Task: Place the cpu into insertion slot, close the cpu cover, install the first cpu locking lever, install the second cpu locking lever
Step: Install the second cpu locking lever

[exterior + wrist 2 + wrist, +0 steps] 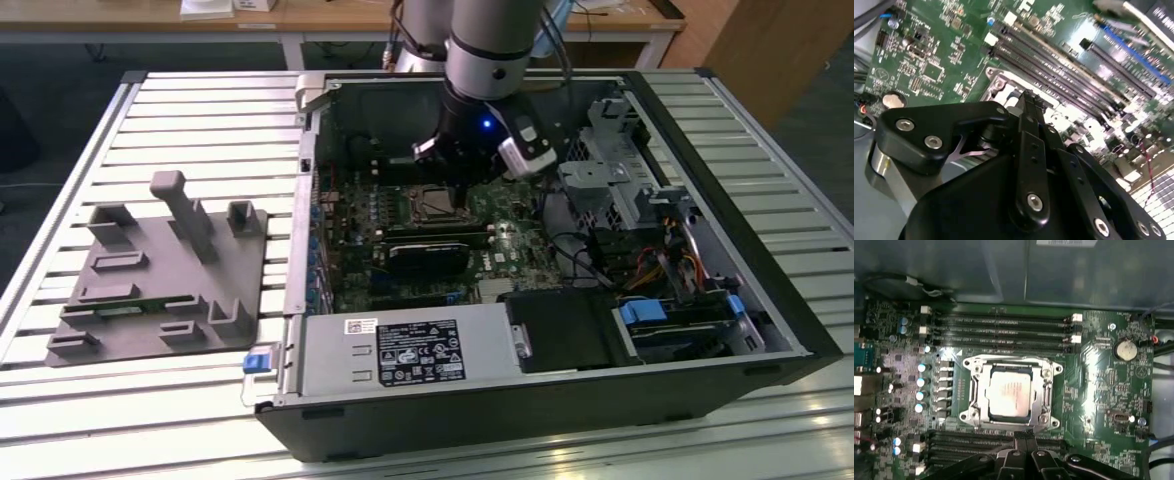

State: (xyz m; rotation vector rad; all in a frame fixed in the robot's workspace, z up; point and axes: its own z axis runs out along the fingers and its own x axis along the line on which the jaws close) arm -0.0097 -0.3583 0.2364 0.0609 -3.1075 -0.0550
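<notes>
The cpu, a pale silvery square chip, lies in the insertion slot on the green board. The silver cpu cover lies flat around it, framing the chip in its window. The locking levers lie down along the cover's sides. My gripper hangs just off one edge of the socket, shut with nothing between its fingers. In the second wrist view the gripper points down at the socket's metal rim. In the exterior view the gripper sits low inside the open computer case, right beside the insertion slot.
Long black memory slots run on both sides of the socket. A black block sits just in front of it, a grey power supply nearer still. Drive bays and cables fill the exterior view's right. A grey fixture stands outside the case.
</notes>
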